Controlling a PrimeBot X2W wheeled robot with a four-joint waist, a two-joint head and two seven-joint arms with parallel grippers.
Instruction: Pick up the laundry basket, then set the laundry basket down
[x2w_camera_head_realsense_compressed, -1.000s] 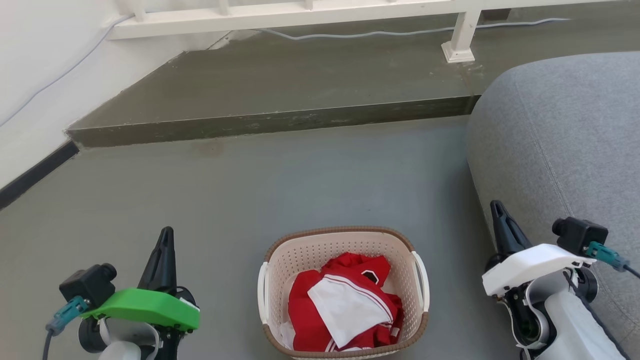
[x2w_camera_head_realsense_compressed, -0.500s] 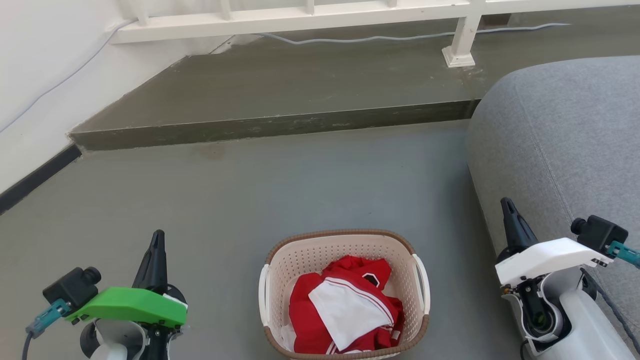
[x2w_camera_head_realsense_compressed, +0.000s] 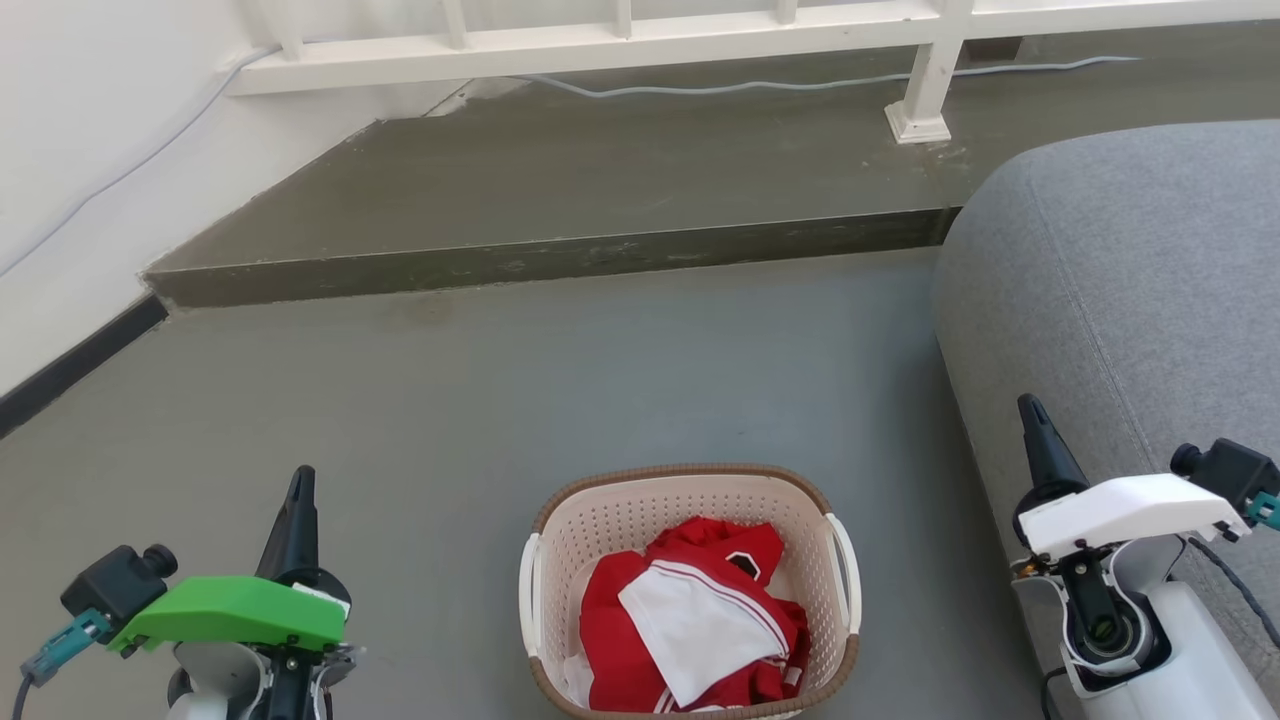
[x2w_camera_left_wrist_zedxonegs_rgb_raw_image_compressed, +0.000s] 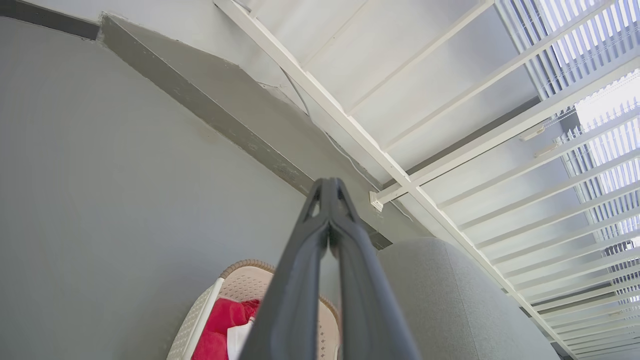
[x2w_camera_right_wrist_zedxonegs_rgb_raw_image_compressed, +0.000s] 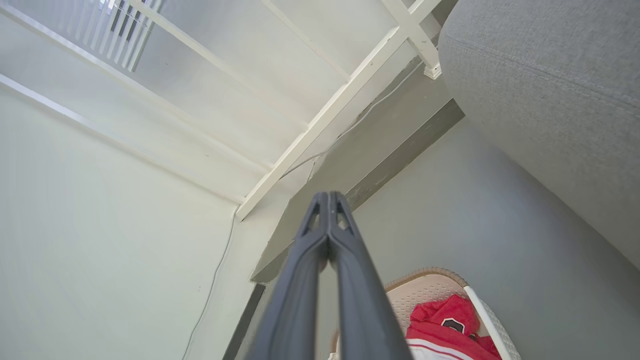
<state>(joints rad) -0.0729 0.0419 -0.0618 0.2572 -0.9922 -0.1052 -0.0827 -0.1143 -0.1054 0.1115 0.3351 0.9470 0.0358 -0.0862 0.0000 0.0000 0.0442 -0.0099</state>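
The head camera is tipping a little. Over the 3 head pictures the step, the white railing post and the laundry basket are all drifting slightly lower in the frame together, so the view is shifting rather than the things.

Against that drift, the 2 arms are spreading outward. The left gripper is sliding toward the frame's left edge and sinking lower, widening its gap from the basket. The right gripper is sliding toward the right edge, also farther from the basket, and the teal plug behind it is now reaching that edge.
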